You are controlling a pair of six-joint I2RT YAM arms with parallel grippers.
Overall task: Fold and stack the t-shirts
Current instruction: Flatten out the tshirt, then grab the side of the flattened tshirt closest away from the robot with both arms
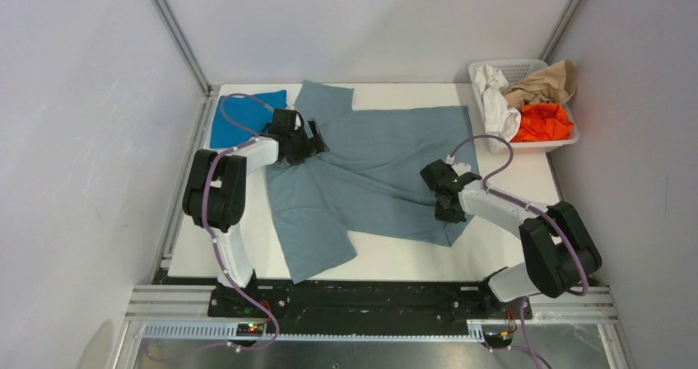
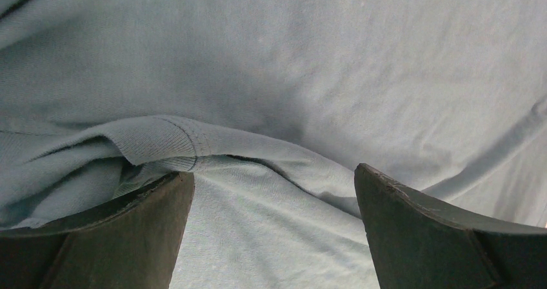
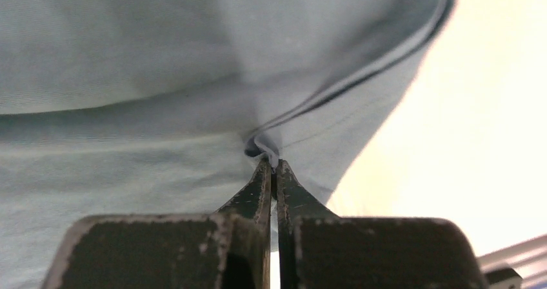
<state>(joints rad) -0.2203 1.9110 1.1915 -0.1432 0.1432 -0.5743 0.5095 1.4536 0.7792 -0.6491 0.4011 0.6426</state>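
Limp, light grey-blue t-shirt (image 1: 387, 165), best gripped at seams: right tool (image 3: 273, 165) pinches its edge fold; left tool (image 2: 272, 176) gapes wide over its stitched hem (image 2: 173, 144).

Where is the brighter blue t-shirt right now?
In the top view, the brighter blue t-shirt lies at the table's far left corner, just left of the left gripper and the grey-blue t-shirt.

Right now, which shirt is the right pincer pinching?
The big grey-blue shirt spread across the table, not the bright blue shirt at far left.
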